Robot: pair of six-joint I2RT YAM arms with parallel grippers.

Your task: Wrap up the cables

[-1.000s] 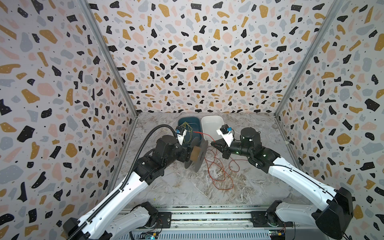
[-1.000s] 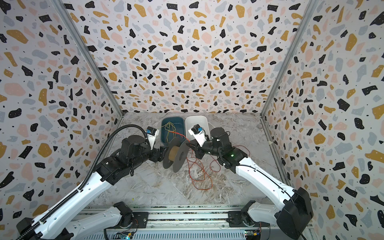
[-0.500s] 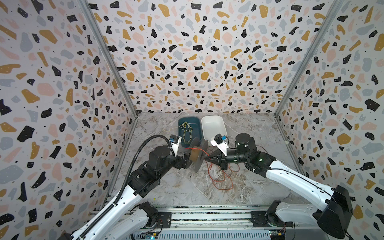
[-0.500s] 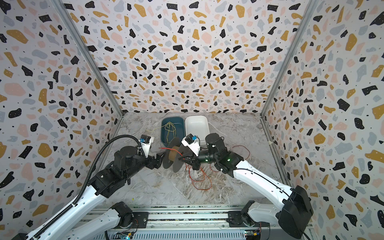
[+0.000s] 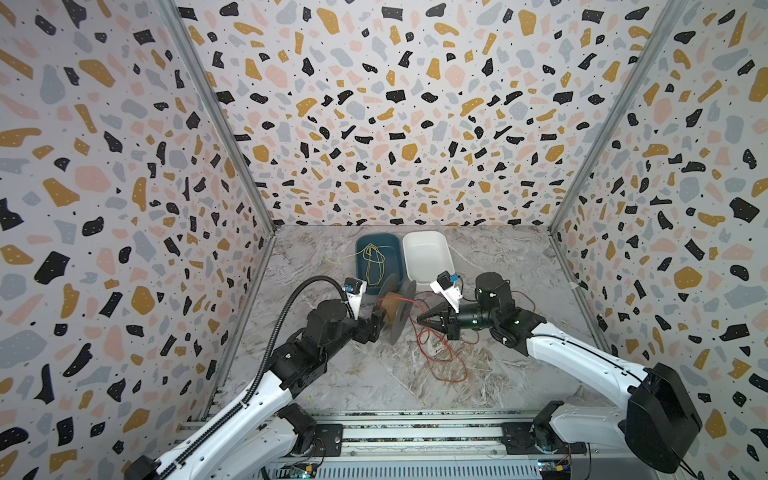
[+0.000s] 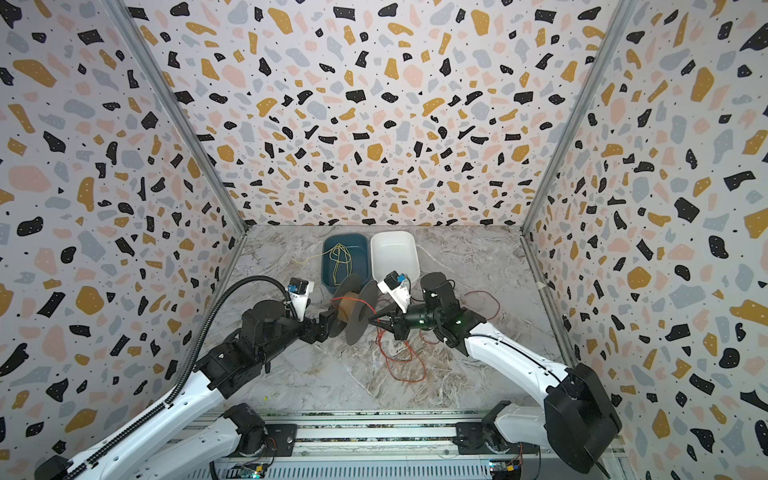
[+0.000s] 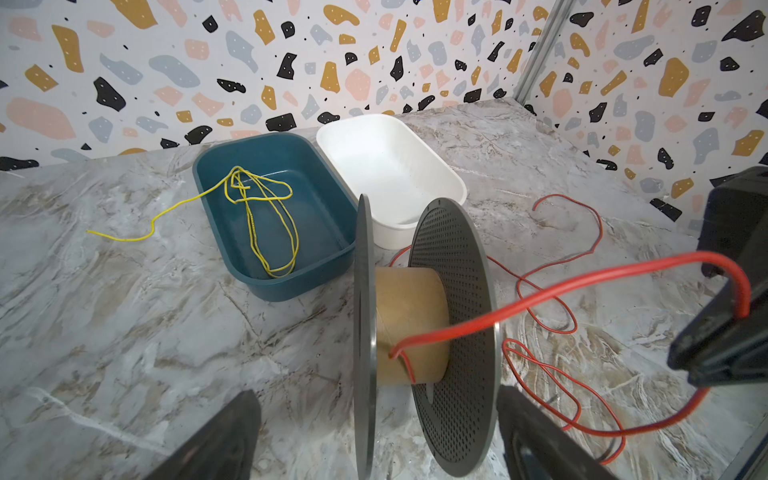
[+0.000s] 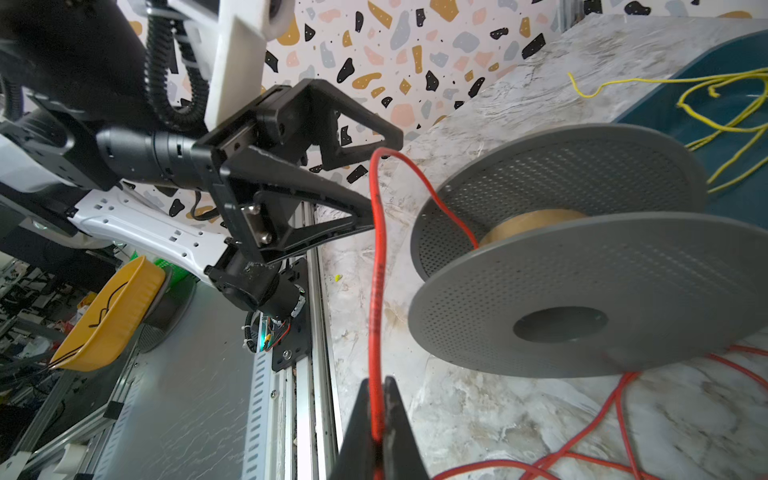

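Right hand (image 8: 376,399) clamped on cable (image 8: 375,291), left hand (image 5: 380,319) gaped wide, spool (image 8: 540,282) unheld. One hard tug could've tipped or dragged it.

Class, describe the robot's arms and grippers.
The left arm and right arm: white links, black joints. The left gripper and right gripper: black, triangular open-frame fingers, white camera mounts. A black ribbed hose follows the left arm.

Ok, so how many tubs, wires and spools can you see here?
Tubs: 2 (blue tub, white tub)
Wires: 2 (red cable, yellow wire)
Spools: 1 (grey spool)
Total: 5
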